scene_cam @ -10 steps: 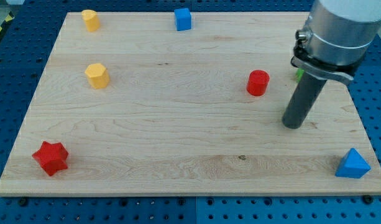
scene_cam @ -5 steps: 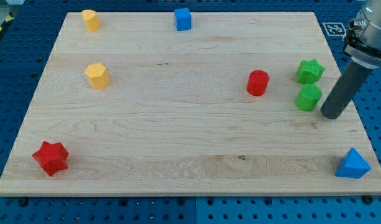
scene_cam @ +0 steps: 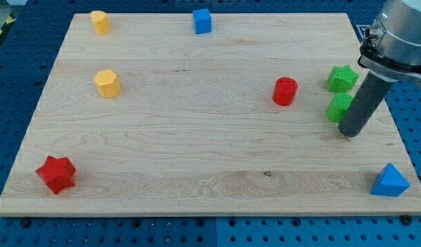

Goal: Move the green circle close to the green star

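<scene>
The green circle (scene_cam: 338, 107) stands near the board's right edge, partly hidden by my rod. The green star (scene_cam: 342, 78) sits just above it, a small gap between them. My tip (scene_cam: 349, 132) rests on the board just below and right of the green circle, close against it. I cannot tell whether it touches the block.
A red cylinder (scene_cam: 285, 91) stands left of the green pair. A blue triangle (scene_cam: 389, 181) is at the bottom right corner. A red star (scene_cam: 56, 173) is at the bottom left. Two yellow blocks (scene_cam: 107, 83) (scene_cam: 99, 21) and a blue cube (scene_cam: 202, 20) lie toward the top.
My tip moved from the board's right middle out to the right of the green circle, then back left and down to just below it. The blocks have not visibly moved.
</scene>
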Tool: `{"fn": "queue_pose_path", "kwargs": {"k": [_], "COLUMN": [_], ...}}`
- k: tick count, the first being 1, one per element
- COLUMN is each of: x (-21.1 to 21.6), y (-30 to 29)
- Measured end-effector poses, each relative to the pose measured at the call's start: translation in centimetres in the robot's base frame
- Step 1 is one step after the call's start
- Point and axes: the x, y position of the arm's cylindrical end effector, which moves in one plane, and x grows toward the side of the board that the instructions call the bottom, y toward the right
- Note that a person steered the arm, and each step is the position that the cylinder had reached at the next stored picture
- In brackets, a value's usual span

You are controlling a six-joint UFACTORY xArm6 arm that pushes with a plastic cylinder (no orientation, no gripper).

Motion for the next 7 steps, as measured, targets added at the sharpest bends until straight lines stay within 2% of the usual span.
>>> {"fn": "queue_pose_path", "kwargs": {"k": [4,7], "x": [-3.7,-3.8], "y": [0.7,-0.9]}}
